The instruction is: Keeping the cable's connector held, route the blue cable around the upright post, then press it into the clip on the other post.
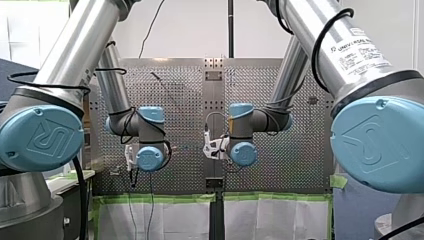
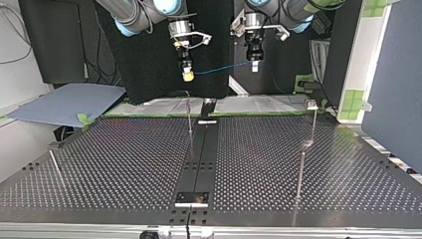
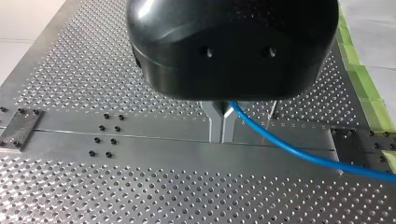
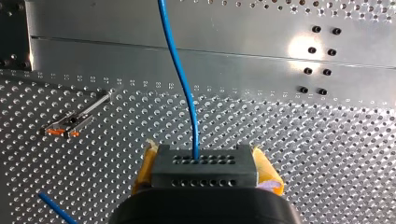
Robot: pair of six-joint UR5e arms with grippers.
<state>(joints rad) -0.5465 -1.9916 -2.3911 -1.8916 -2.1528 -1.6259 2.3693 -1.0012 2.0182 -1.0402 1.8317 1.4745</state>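
The right gripper (image 2: 187,74) is closed on the black connector (image 4: 204,167), its yellow pads (image 4: 267,170) pressed against the block's two sides. This looks like the anchoring hold the task asks for, with one end fixed so the rest can be led about. The left gripper (image 3: 221,130) has its metal fingers (image 3: 215,122) pinched nearly shut on the blue cable (image 3: 289,149) itself. It seems placed as the guiding hand, free to steer the line while the connector stays put.

In the top view both grippers hang high over the far edge of the desk (image 2: 124,159), well apart from the posts. The cable spans the short gap between them in the air. Neither post has been touched, so by the look of it the routing has not yet begun. The thin upright post (image 2: 189,119) stands near the desk's middle. The other post (image 2: 304,149) stands at that view's right, with a small fitting at its top (image 2: 312,104) that is probably the clip, though it is too small to be sure.

The cable is thin, smooth and bright blue. It leaves one hole in the connector's perforated face and runs away in a gentle curve, neither slack nor tight. It appears flexible enough to bend round a post. A loose stretch also trails beside the right gripper, high over the desk.
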